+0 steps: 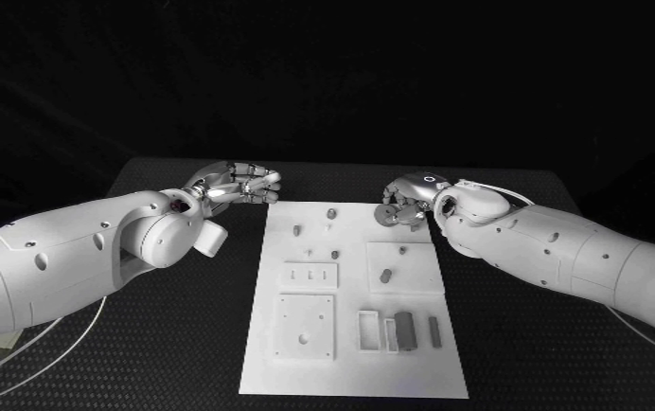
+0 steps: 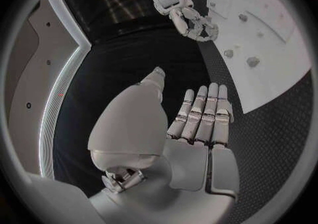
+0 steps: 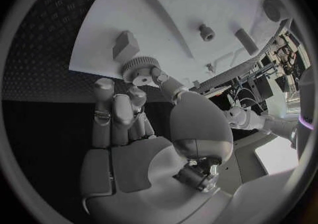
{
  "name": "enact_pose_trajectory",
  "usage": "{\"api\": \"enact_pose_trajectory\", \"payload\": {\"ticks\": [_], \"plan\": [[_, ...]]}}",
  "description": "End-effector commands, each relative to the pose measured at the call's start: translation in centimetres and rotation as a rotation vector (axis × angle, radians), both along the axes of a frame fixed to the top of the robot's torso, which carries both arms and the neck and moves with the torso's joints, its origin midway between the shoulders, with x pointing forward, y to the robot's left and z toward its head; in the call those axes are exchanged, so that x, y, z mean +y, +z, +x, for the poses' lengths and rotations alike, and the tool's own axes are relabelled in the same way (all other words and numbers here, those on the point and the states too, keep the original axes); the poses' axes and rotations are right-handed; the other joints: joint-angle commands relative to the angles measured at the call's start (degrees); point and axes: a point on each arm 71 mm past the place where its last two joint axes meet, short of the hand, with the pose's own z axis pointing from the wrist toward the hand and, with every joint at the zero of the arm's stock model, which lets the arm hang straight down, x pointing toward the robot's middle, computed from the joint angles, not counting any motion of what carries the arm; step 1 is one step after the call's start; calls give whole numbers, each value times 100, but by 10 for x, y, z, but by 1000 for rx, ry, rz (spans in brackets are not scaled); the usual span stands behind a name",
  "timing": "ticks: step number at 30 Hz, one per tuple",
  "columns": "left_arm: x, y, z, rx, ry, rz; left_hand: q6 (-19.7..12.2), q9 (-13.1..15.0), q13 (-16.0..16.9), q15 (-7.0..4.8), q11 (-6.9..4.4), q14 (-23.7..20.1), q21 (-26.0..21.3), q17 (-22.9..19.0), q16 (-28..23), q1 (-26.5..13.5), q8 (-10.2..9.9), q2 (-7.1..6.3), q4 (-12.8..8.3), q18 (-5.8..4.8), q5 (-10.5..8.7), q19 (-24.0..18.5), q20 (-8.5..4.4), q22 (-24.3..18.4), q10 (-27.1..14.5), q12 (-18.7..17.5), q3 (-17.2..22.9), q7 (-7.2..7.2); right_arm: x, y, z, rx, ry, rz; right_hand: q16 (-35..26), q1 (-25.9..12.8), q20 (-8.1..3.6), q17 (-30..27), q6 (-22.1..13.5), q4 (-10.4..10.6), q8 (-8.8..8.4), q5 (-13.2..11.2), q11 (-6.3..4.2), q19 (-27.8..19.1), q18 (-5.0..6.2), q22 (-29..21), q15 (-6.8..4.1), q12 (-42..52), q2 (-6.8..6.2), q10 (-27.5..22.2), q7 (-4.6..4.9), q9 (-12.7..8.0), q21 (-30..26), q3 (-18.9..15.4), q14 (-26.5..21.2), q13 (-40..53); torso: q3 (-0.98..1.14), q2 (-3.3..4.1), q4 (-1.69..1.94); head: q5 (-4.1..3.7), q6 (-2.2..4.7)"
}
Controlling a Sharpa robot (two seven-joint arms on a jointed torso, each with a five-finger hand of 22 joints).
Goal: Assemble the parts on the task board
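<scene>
Grey blocks (image 1: 403, 329) lie at the board (image 1: 352, 373) near edge; right hand (image 1: 410, 205) reaches for a gear (image 3: 140, 69) at its far-right corner, left hand (image 1: 235, 184) empty, fingers apart.

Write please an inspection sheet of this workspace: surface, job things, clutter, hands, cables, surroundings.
Surface: black table, textured.
Job's things: white task board in the middle; small grey parts lie on it; a toothed gear at its far right corner.
Clutter: nothing seen.
Hands: left hand beside the board's far left corner, holds nothing; right hand reaches for the gear.
Cables: white cable under the left arm.
Surroundings: dark.
</scene>
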Motion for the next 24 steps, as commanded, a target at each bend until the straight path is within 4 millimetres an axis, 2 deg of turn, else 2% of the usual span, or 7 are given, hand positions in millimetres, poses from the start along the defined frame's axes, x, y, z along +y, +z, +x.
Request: {"api": "enact_pose_trajectory", "payload": {"ticks": [1, 7, 11, 18, 24], "plan": [[-2, 2, 0, -7, -21, -7, 29, 10, 9, -9, 2, 0, 34, 7, -17, 47, 35, 12, 5, 27, 1, 16, -6, 9, -23, 29, -30, 325, -4, -39, -12, 169, -11, -111, 20, 3, -8, -8, 134, 7, 36, 1, -42, -18, 365, 106, -48, 19, 27, 6, 68, -1, 23, -38, -6, -7, -4, -1, 0, -5, -8], [-2, 2, -1, -7, -20, -6, 31, 12, 9, -9, 2, 3, 35, 9, -16, 50, 38, 15, 7, 27, 1, 15, -6, 11, -24, 29, -38, 322, -3, -38, -13, 162, -9, -102, 16, -41, -7, -18, 290, 28, 116, 2, -86, -18, 365, 103, -86, 12, 164, 13, 21, 44, 21, -25, -8, -14, 2, 1, -3, -2, -8], [-2, 2, -1, -7, -22, -7, 34, 13, 8, -10, 2, 4, 35, 10, -16, 51, 41, 20, 9, 27, 1, 15, -6, 14, -24, 29, -44, 320, 0, -36, -14, 144, -2, -90, 8, -159, -1, -32, 609, 80, 286, 3, -189, -21, 365, 103, -181, 1, 398, 35, -88, 145, 21, -30, -8, -23, 0, -1, -6, 1, -14], [-1, 2, -1, -7, -20, -7, 38, 15, 8, -10, 2, 5, 36, 12, -16, 53, 46, 26, 10, 27, 1, 15, -6, 17, -25, 29, -53, 316, 2, -34, -15, 122, 4, -83, -5, -235, -15, -41, 841, 35, 398, 3, -292, -20, 365, 105, -283, -31, 524, 62, -195, 242, 25, -28, 0, -38, 0, -2, 2, -6, -16], [-1, 2, -1, -7, -19, -6, 41, 17, 8, -10, 2, 6, 37, 13, -16, 56, 49, 30, 9, 28, 1, 14, -6, 19, -26, 29, -60, 314, 4, -31, -16, 93, 4, -74, -8, -247, -18, -43, 888, 19, 416, 2, -315, -20, 365, 104, -306, -39, 561, 70, -219, 266, 25, -21, 3, -40, -2, -1, -4, 3, -19]]}}
